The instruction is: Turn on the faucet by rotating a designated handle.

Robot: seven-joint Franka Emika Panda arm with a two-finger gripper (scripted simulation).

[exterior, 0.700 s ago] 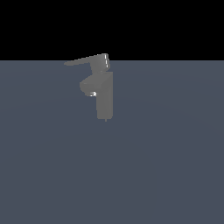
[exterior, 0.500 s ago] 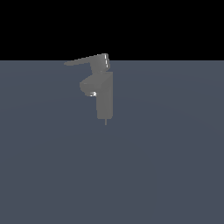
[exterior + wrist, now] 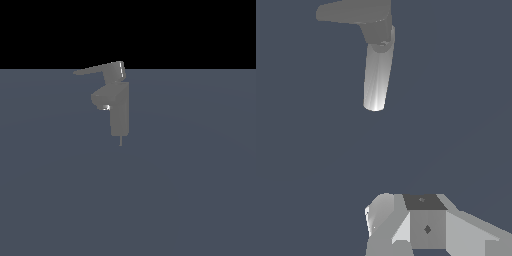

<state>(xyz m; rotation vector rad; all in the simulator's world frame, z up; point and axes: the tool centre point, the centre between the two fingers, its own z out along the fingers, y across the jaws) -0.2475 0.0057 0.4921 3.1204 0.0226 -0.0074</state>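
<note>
Well ahead of our white blocky gripper (image 3: 406,225), the small matte grey blocky faucet (image 3: 120,112) stands upright on the dark grey-blue floor (image 3: 190,190), clear of any contact. Its thin flat grey lever handle (image 3: 97,69) lies atop the column, pointing sideways. We cannot tell how far our fingers are parted; nothing is visibly held.

Dim flat simulator render, black background band, soft highlights on grey surfaces, coarse pixelation, no shadows cast
</note>
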